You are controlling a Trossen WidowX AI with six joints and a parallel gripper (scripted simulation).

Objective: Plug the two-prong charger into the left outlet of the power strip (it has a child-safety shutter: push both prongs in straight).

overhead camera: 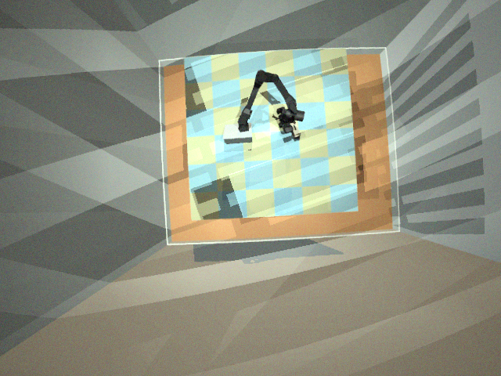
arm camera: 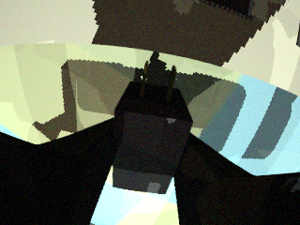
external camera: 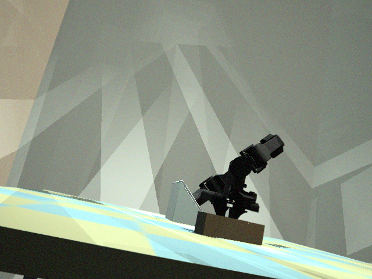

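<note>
With the gripper closed partway on the charger, whose two prongs point outward, the step in hand looks like carrying it above the tabletop, and next calls for squaring both prongs to the left outlet, which I cannot make out.

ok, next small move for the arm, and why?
Probably a small straightening of the charger before any push: in the wrist view its two prongs point away from the fingers but its body leans slightly between them. The outlet itself can't be made out, so alignment is unconfirmed.
</note>
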